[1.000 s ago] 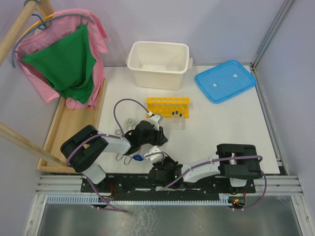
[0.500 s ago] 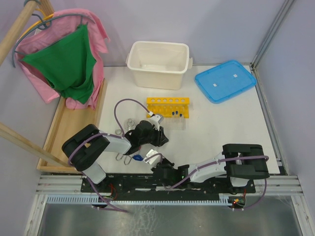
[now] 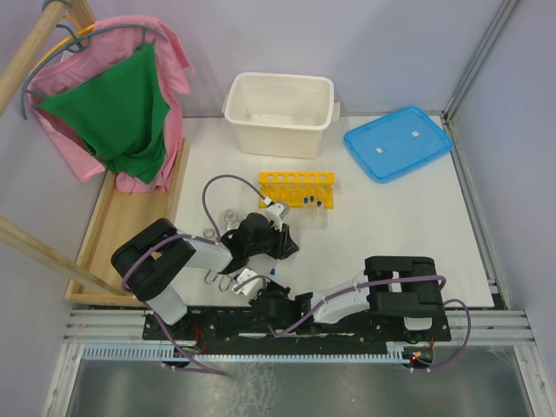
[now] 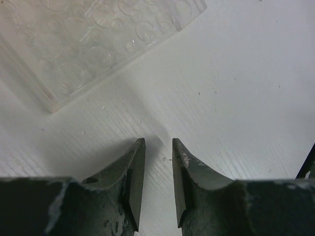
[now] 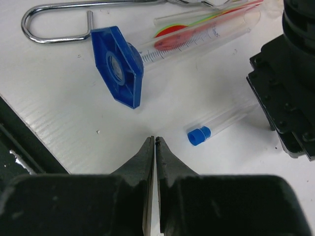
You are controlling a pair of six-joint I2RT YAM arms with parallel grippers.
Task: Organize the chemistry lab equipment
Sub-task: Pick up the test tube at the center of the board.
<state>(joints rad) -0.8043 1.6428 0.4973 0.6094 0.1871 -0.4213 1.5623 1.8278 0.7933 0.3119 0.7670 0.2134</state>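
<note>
In the right wrist view the right gripper (image 5: 154,142) sits bottom centre, its two dark fingers pressed together with nothing between them; just right of the tips a small clear tube with a blue cap (image 5: 221,122) lies flat on the white table (image 5: 59,113); above it lies a clear graduated cylinder on a blue hexagonal base (image 5: 187,42), tipped on its side; a bent metal wire tong (image 5: 59,40) crosses the upper left.

In the left wrist view the left gripper (image 4: 158,145) holds its fingers slightly parted over bare table, empty; a clear plastic plate of round wells (image 4: 88,44) lies at upper left.

From above, the yellow plastic test-tube rack (image 3: 298,185) stands mid-frame, below the white plastic tub (image 3: 280,130).
</note>
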